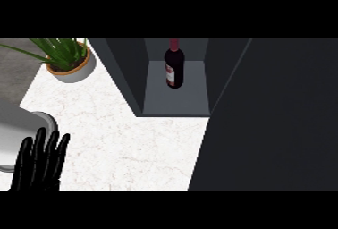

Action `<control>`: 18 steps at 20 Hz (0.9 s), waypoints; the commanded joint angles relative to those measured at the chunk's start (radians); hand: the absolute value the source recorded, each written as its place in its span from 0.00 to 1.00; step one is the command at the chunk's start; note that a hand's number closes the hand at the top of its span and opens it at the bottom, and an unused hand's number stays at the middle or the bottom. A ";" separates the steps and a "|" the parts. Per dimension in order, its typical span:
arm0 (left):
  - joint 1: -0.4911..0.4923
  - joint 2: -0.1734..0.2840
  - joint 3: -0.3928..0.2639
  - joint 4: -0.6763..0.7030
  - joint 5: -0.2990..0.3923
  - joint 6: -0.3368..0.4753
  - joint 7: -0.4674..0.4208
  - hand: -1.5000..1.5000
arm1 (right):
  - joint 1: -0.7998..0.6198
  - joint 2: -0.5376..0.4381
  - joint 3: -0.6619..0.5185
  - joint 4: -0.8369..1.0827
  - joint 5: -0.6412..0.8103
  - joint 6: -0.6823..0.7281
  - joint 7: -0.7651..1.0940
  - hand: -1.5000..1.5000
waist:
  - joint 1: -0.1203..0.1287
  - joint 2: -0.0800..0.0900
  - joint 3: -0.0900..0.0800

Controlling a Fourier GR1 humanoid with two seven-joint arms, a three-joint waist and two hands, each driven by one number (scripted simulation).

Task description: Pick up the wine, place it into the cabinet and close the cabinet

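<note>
The wine bottle (pixel 174 67), dark with a red neck and a pale label, stands upright inside the dark grey cabinet (pixel 177 100), toward the back of its shelf. A large dark panel (pixel 271 116), seemingly the cabinet's door, fills the right side of the view and stands open, leaving the cabinet's inside visible. My left hand (pixel 41 161) shows at the lower left with its black fingers straight and pointing up, holding nothing. It rests far from the cabinet. My right hand appears nowhere.
A potted green plant (pixel 71 62) in a grey pot stands at the back left on the white marble counter (pixel 125 143). A grey sink basin (pixel 16 129) lies at the left edge, partly behind my left hand.
</note>
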 commanded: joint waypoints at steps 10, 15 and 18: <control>0.159 0.137 0.308 -0.022 0.159 -0.206 0.019 0.00 | -0.080 0.001 0.429 -0.089 0.136 -0.144 0.067 1.00 | 0.003 -0.004 -0.001; 0.105 0.117 0.344 0.079 0.201 -0.276 0.028 0.00 | -0.126 0.000 0.575 -0.043 0.227 -0.285 0.056 1.00 | -0.008 -0.007 -0.004; 0.123 0.127 0.356 0.040 0.199 -0.270 0.047 0.00 | -0.138 -0.001 0.619 0.031 0.258 -0.346 -0.015 1.00 | -0.004 -0.009 -0.003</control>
